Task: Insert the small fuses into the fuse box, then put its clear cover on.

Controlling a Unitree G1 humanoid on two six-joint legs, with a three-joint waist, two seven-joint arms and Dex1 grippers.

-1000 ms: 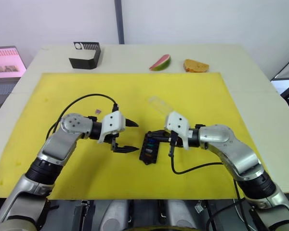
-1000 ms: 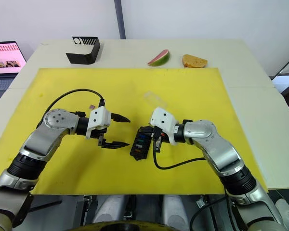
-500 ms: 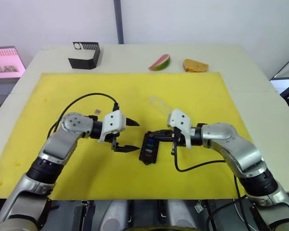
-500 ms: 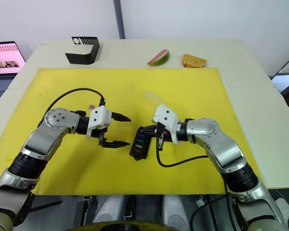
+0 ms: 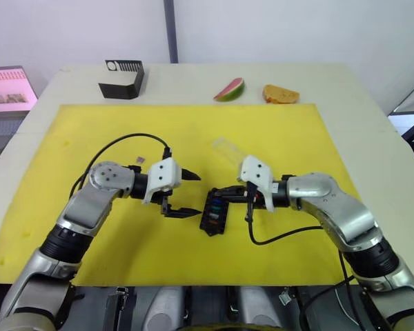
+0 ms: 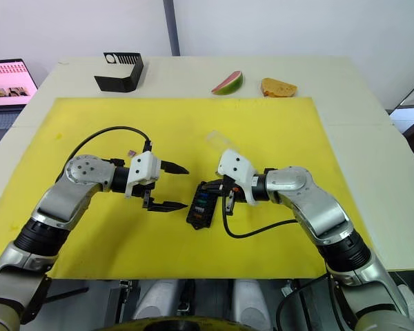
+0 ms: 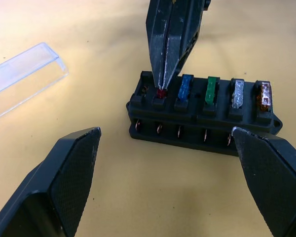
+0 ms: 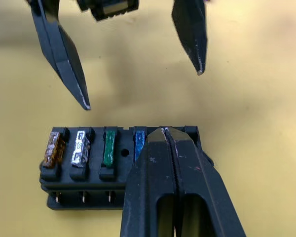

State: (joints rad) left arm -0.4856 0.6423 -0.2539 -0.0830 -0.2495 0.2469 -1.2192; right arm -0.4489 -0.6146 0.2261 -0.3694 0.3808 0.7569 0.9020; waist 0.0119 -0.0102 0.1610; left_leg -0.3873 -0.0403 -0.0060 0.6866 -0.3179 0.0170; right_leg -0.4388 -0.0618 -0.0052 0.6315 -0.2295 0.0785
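Two closed fingers of the right gripper (image 7: 164, 88) press a red fuse (image 7: 161, 92) into the next-to-end slot of the fuse box (image 5: 212, 213) at frame centre, likely seating it. Left gripper (image 5: 185, 194) waits beside, fingers spread (empty), while the clear cover (image 7: 20, 80) lies just upper right of the box.

Both head views are bright and evenly lit, with soft diffuse light from above. The yellow mat (image 5: 90, 124) shows no glare, and the arms cast only faint, short shadows beneath them. A screen (image 6: 7, 81) at the left edge glows pink and looks washed out. Straight lines bend slightly near the frame corners.

The wrist views are warmer and dimmer. In the left wrist view the fuse box (image 7: 202, 111) is sharp, while the left gripper (image 7: 172, 177) fingers in the lower corners are softly blurred. In the right wrist view a blurred shadow band crosses the upper part of the mat.
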